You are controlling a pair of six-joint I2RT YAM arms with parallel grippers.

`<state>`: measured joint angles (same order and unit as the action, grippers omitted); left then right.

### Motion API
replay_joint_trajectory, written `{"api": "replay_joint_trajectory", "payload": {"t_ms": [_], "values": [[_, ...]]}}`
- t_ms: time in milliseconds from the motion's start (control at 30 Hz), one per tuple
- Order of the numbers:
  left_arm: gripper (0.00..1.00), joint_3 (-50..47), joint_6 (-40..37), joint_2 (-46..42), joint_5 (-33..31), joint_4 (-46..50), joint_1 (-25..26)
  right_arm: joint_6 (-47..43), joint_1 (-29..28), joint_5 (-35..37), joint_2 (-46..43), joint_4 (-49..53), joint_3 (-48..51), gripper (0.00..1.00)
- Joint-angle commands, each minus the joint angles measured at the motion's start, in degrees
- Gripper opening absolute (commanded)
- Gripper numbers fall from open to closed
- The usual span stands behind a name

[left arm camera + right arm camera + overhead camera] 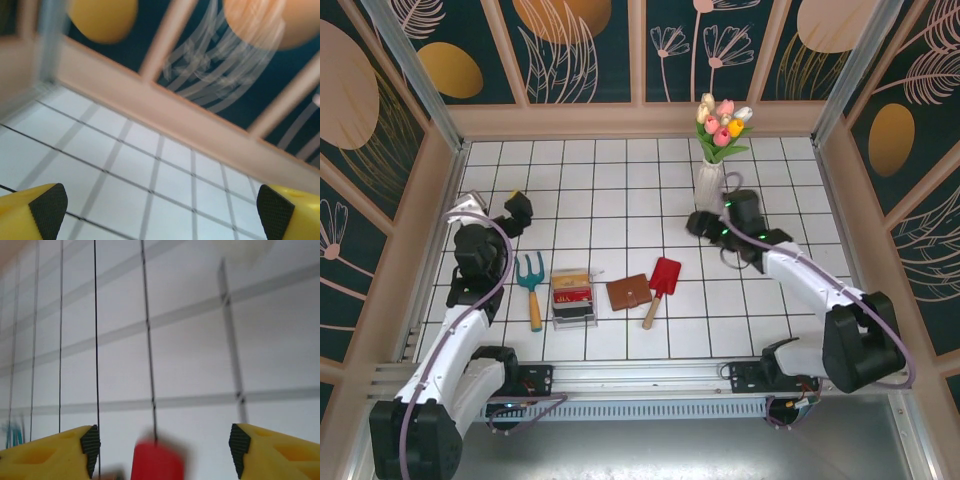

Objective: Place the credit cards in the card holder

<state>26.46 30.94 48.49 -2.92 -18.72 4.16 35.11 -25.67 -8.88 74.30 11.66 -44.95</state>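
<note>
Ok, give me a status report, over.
Open and empty: left gripper, right gripper. Credit cards in clear box; card holder closed. Red shovel beside it.

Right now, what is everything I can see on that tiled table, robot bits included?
wallet: one, brown, middle of the table
clear box: one, see-through, left of the wallet
cards: count unclear, red and dark, inside the clear box
toy shovel: one, red with wooden handle, right of the wallet
toy rake: one, teal with wooden handle, left of the box
vase: one, white, far side
tulips: a bunch, pink, yellow and white, in the vase
left hand: one, yellow, open
right hand: one, yellow, open
</note>
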Motion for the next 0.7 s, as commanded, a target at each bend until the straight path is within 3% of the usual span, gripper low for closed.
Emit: {"api": "replay_joint_trajectory", "payload": {"t_ms": [0, 100, 300, 533, 667], "values": [[0.99, 2.08, 7.48, 1.67, 20.64, 10.07, 0.03, 13.14, -8.19, 7.0, 0.71, 10.42, -1.44, 0.68], [0.98, 3.22, 8.11, 3.32, 25.63, 12.68, 1.6, 18.36, -15.51, 9.4, 4.05, 12.05, -2.55, 0.68], [0.99, 5.75, 4.16, 6.14, 23.72, 18.54, 6.66, 22.69, -23.9, 7.77, 12.42, 10.98, -4.53, 0.63], [0.99, 5.72, 4.13, 6.18, 21.28, 19.22, 7.17, 25.92, -30.15, 12.33, 19.2, 17.87, -9.97, 0.55], [0.99, 5.89, 3.7, 6.13, 20.85, 20.1, 7.17, 25.62, -31.05, 11.04, 20.69, 18.75, -9.81, 0.51]]}}
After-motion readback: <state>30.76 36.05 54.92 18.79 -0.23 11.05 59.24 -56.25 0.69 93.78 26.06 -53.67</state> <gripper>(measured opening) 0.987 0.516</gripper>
